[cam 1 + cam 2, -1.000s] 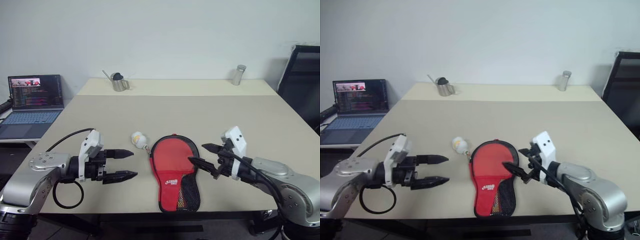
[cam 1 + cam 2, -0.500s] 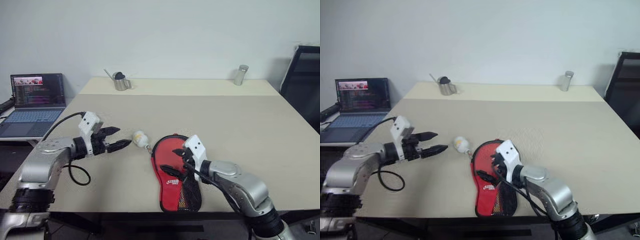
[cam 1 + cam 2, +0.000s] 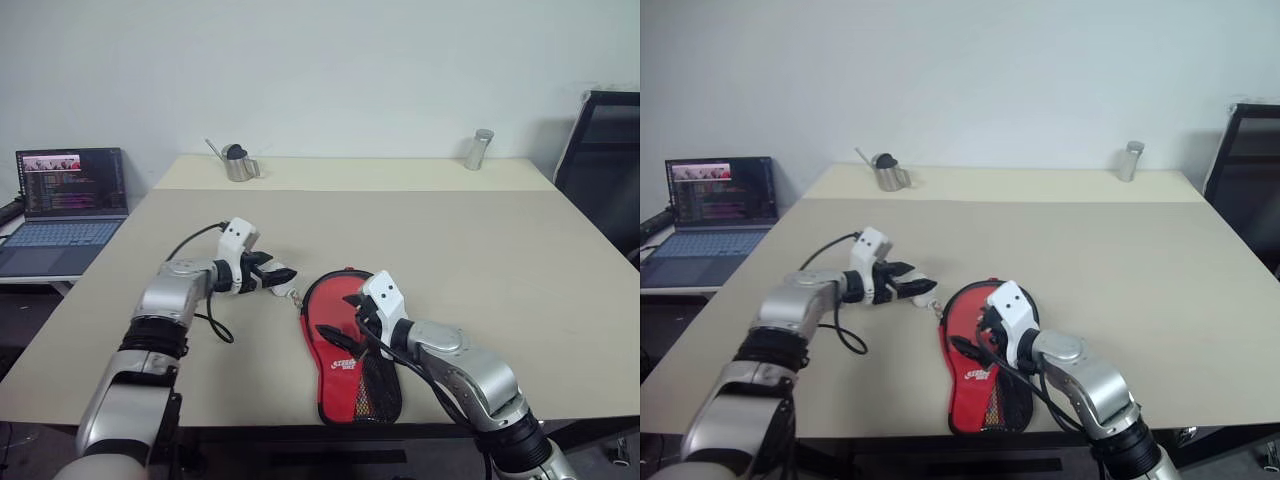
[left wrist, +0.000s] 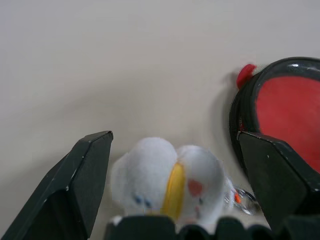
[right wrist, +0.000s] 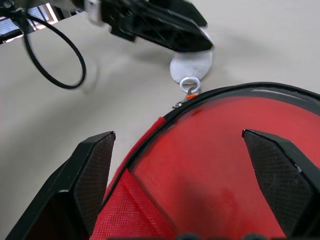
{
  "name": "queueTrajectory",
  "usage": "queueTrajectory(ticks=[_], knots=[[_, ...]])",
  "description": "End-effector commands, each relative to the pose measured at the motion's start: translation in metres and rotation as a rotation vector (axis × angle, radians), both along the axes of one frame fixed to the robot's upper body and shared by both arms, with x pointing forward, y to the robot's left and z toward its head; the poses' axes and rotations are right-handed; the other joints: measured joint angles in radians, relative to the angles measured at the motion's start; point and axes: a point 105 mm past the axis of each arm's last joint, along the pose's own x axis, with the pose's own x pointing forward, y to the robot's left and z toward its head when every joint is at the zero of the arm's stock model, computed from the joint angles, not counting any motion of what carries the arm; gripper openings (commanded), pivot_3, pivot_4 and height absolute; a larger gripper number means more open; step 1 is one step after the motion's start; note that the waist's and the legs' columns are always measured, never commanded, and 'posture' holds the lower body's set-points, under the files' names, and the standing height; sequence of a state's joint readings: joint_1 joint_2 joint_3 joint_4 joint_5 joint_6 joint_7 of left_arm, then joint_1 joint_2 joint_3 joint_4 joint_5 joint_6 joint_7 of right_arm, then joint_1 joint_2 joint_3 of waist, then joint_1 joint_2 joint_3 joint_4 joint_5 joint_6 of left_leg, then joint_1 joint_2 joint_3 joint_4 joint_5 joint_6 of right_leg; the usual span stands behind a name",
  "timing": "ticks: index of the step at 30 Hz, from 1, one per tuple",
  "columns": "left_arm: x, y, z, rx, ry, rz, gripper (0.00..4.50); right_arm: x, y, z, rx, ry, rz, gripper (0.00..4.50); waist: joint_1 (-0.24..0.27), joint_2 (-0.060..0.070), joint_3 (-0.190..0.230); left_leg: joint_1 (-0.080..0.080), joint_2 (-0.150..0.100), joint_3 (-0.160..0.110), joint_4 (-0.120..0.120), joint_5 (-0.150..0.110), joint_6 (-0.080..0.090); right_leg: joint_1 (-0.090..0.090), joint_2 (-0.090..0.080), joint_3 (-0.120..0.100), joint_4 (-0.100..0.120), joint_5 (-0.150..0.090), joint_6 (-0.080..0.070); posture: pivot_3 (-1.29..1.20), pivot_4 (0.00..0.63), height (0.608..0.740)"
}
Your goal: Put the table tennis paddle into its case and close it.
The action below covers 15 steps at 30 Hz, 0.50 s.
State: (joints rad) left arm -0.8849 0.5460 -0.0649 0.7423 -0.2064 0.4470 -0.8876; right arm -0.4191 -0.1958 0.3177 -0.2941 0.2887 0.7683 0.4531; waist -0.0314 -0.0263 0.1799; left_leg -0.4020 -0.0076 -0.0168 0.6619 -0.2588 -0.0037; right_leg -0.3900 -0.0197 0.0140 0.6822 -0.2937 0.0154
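The two head views look forward and down over the table, nearly alike. Each wrist view sits low and close (both catch the case).

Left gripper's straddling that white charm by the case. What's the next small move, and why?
Probably close the left gripper: its open fingers flank the white plush charm clipped to the case, while the right gripper hovers open over the red face. Gripping the charm could steady the case.

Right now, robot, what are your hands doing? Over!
Left gripper open around white plush charm. Right gripper open over red case. Nothing blocking.
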Motion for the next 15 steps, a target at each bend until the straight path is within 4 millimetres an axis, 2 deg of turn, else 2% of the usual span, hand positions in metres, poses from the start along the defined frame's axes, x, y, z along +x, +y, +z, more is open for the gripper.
queueTrajectory(ticks=[1,5,11,13,15], knots=[[0.009,-0.003,0.000,0.034,-0.009,0.005,4.36,0.001,0.004,0.012,0.022,-0.054,0.002,4.49,0.001,0.000,0.000,0.000,0.000,0.000,0.000,0.000,0.000,0.000,0.000,0.000,0.000,0.000,0.000,0.00,0.150,0.740],[0.009,-0.009,-0.013,0.055,0.027,-0.021,4.36,0.002,0.002,0.012,0.024,-0.056,-0.018,4.49,0.001,0.000,0.000,0.000,0.000,0.000,0.000,0.000,0.000,0.000,0.000,0.000,0.000,0.000,0.000,0.00,0.150,0.740],[0.005,-0.008,-0.024,0.071,0.053,-0.038,4.36,0.005,-0.002,0.011,0.008,-0.074,-0.057,4.49,0.002,0.000,0.000,0.000,0.000,0.000,0.000,0.000,0.000,0.000,0.000,0.000,0.000,0.000,0.000,0.00,0.150,0.740],[0.004,-0.006,-0.026,0.071,0.056,-0.035,3.98,0.006,-0.004,0.010,-0.001,-0.077,-0.074,4.50,0.002,0.000,0.000,0.000,0.000,0.000,0.000,0.000,0.000,0.000,0.000,0.000,0.000,0.000,0.000,0.00,0.150,0.740],[0.004,-0.005,-0.027,0.073,0.055,-0.038,3.39,0.006,-0.005,0.008,-0.026,-0.087,-0.080,4.50,0.002,0.000,0.000,0.000,0.000,0.000,0.000,0.000,0.000,0.000,0.000,0.000,0.000,0.000,0.000,0.00,0.150,0.740]])
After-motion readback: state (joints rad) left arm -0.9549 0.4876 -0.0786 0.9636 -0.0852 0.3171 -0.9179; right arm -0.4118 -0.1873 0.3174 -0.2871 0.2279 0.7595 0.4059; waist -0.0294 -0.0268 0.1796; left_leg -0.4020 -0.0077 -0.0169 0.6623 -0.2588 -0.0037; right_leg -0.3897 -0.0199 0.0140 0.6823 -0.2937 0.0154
